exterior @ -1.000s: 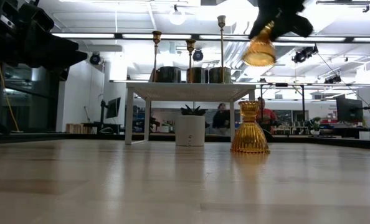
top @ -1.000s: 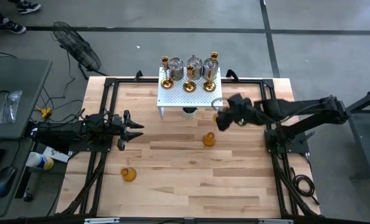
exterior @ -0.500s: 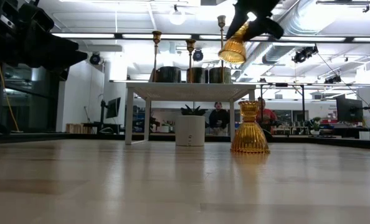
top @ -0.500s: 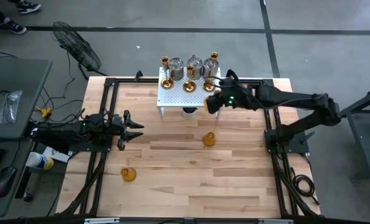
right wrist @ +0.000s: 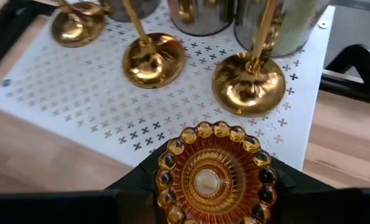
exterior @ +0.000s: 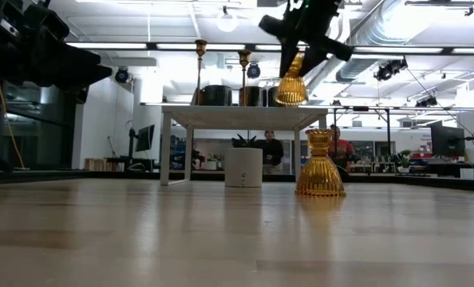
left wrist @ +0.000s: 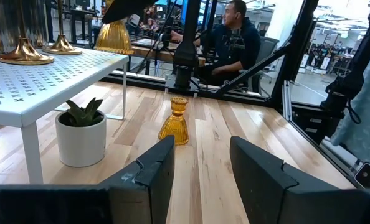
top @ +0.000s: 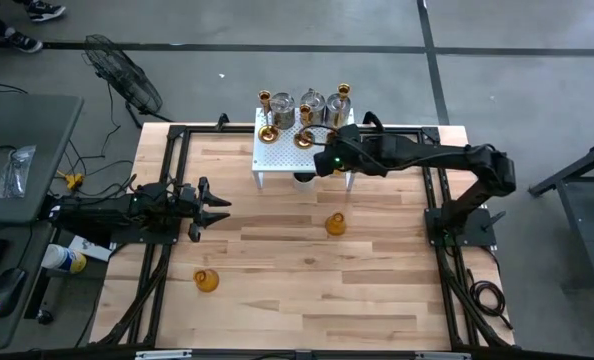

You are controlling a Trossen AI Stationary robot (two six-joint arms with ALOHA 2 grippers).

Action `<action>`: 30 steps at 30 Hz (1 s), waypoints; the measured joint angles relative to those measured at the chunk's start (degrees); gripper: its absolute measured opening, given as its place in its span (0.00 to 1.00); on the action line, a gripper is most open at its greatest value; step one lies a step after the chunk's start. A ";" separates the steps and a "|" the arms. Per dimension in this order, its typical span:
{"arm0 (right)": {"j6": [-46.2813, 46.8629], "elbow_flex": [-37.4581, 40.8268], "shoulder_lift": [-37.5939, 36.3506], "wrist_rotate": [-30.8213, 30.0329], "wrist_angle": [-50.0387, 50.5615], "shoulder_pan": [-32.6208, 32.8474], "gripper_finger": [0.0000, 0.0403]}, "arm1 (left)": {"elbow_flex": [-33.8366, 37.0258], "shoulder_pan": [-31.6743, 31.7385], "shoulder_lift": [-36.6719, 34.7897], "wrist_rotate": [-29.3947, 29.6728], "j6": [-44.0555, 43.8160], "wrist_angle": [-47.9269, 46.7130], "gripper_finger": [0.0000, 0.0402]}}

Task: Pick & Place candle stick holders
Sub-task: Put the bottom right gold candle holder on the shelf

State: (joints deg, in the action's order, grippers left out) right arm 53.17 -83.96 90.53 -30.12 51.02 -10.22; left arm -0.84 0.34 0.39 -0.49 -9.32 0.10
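Wood table [top: 277,250] | right tool [exterior: 301,49] clamps amber holder [right wrist: 213,168], fingers mostly hidden | left tool [left wrist: 200,163] parted, empty

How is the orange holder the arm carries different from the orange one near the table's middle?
The carried amber holder hangs in the right gripper above the white rack; the standing amber holder rests on the wooden table. The carried one is gripped; the standing one is untouched. Both are ribbed amber glass.
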 joint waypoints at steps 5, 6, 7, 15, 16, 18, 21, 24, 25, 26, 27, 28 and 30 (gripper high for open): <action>1.01 0.00 1.33 -1.85 -0.09 -0.81 0.34 | -0.01 0.01 0.00 0.00 0.00 0.00 0.38; 1.01 0.00 1.44 -2.43 -0.35 -0.86 0.34 | -0.02 0.00 -0.01 0.00 0.01 0.02 0.38; 1.03 0.00 1.50 -3.00 -0.46 -0.91 0.34 | -0.01 0.02 0.00 0.00 0.00 0.00 0.38; 1.05 0.00 1.54 -2.55 -0.63 -2.24 0.34 | 0.00 0.02 0.00 0.00 0.00 0.00 0.38; 1.06 0.00 1.54 -2.31 -0.63 -2.23 0.34 | 0.00 0.00 -0.01 0.00 0.00 0.00 0.38; 1.05 0.00 1.60 -2.02 -0.64 -2.26 0.34 | -0.01 0.01 -0.01 0.00 0.00 0.01 0.38; 1.05 0.00 1.86 -1.88 -0.40 -2.56 0.34 | 0.00 0.00 -0.01 0.00 0.00 0.00 0.38; 1.05 0.00 1.94 -1.94 -0.39 -2.85 0.34 | 0.00 0.01 0.00 0.00 0.00 0.02 0.38; 0.99 0.00 1.94 -2.06 -0.40 -3.00 0.34 | -0.01 0.02 0.01 0.00 0.00 0.02 0.38; 0.85 0.00 1.92 -2.23 -0.41 -3.11 0.34 | -0.02 0.01 0.01 0.00 0.00 0.02 0.38; 0.77 0.00 1.92 -2.32 -0.41 -3.33 0.34 | 0.00 0.02 0.01 0.00 0.00 0.00 0.38; 0.72 0.00 1.92 -2.32 -0.39 -3.56 0.34 | 0.00 0.02 0.00 0.00 0.00 0.00 0.38; 0.62 0.00 1.92 -2.28 -0.41 -3.88 0.34 | 0.00 0.02 -0.01 0.00 0.00 0.02 0.38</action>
State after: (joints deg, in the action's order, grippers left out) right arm 53.78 -83.96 92.44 -32.40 50.61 -14.10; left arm -0.84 0.36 0.38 -0.49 -9.32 0.12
